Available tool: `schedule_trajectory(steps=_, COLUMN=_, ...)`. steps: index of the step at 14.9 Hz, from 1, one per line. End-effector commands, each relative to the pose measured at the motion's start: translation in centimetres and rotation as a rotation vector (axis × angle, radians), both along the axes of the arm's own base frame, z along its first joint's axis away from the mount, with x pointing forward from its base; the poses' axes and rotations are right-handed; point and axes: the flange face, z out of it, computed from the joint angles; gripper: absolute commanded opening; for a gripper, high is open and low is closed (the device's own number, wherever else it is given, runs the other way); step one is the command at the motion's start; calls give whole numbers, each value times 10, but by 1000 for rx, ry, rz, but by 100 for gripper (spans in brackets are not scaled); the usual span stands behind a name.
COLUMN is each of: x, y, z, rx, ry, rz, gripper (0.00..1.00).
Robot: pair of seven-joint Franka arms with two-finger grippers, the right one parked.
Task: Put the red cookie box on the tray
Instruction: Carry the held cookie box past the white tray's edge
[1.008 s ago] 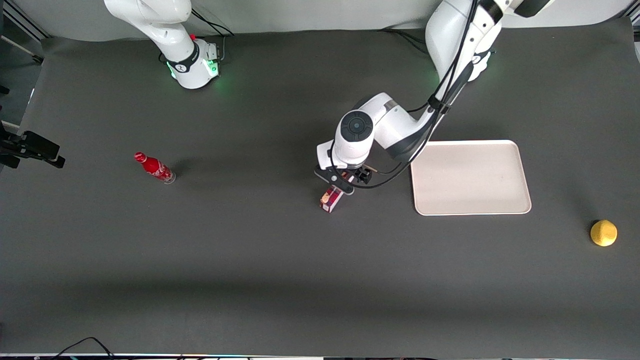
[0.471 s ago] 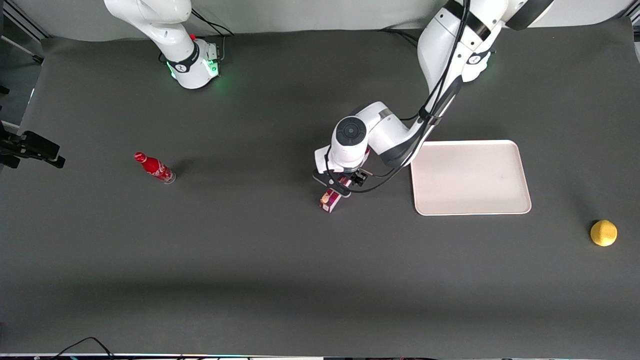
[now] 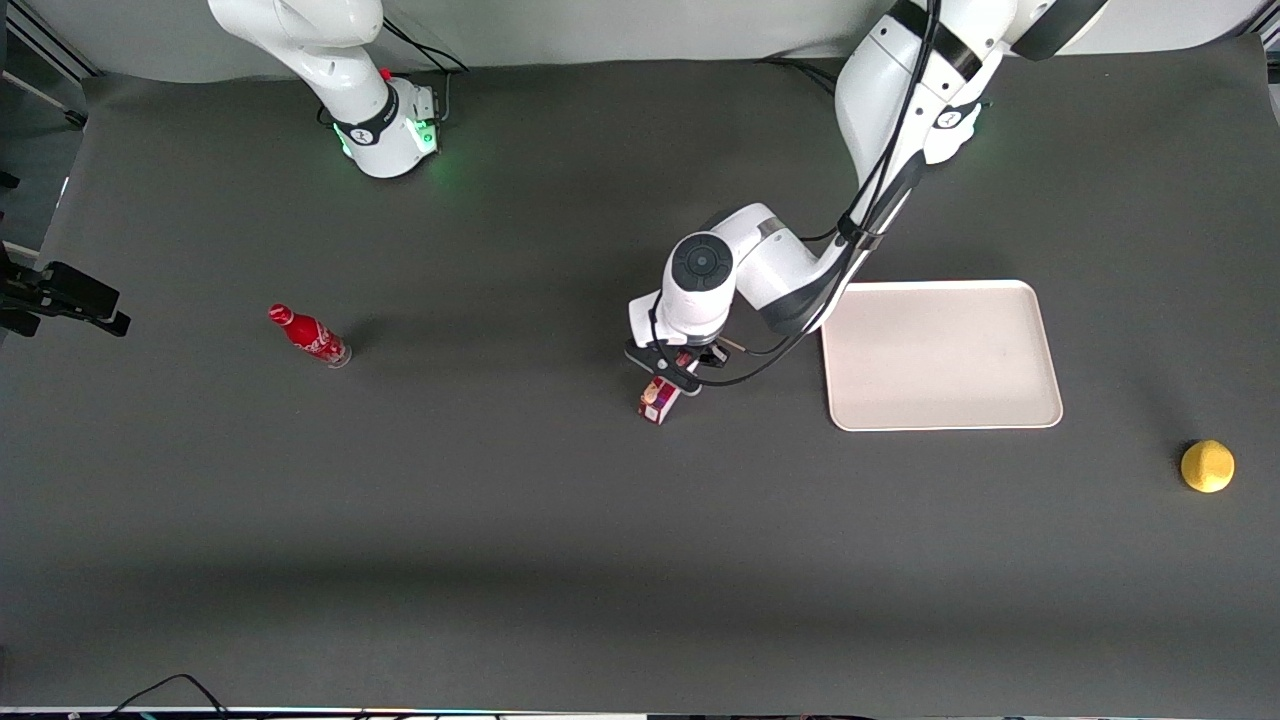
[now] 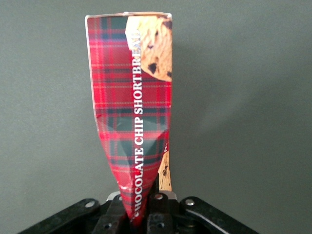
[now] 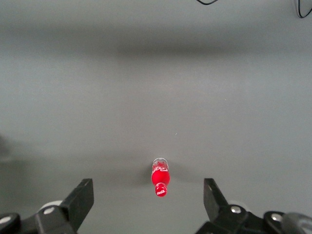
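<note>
The gripper (image 3: 681,366) is clamped tight around the middle of the cookie box (image 4: 132,112), pinching the carton so it creases. The box (image 3: 657,399) sits near the tray (image 3: 940,355), not on it.

The cookie box (image 4: 131,107) is showing red tartan with dark green bands, white lettering and a tan cookie picture at its 1 o'clock corner. The black gripper (image 4: 142,214) is pinching it. The tray (image 3: 940,355) is looking pale cream.
</note>
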Motion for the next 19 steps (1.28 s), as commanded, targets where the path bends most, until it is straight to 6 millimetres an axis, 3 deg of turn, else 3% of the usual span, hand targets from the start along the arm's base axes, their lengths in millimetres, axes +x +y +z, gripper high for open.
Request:
schedule_trajectory(steps=1, x=13, y=-3, z=35, rx=12, ry=-32, rz=26, gripper=0)
schedule_trajectory(steps=4, x=42, y=1, z=94, rx=48, ry=-33, rz=61, gripper=0)
schedule_trajectory(steps=7, x=75, y=38, z=156, rx=36, ry=-49, rz=145, gripper=0)
schedule_trajectory(steps=10, x=111, y=113, z=214, rx=2, ry=-42, rz=300, gripper=0)
schedule_trajectory(steps=14, x=156, y=231, z=285, rx=-5, ry=18, rz=407, gripper=0)
schedule_trajectory(steps=17, x=171, y=315, z=315, rx=44, ry=-9, rz=499, gripper=0)
schedule_trajectory(steps=19, x=170, y=370, z=308, rx=82, ry=14, rz=534, gripper=0)
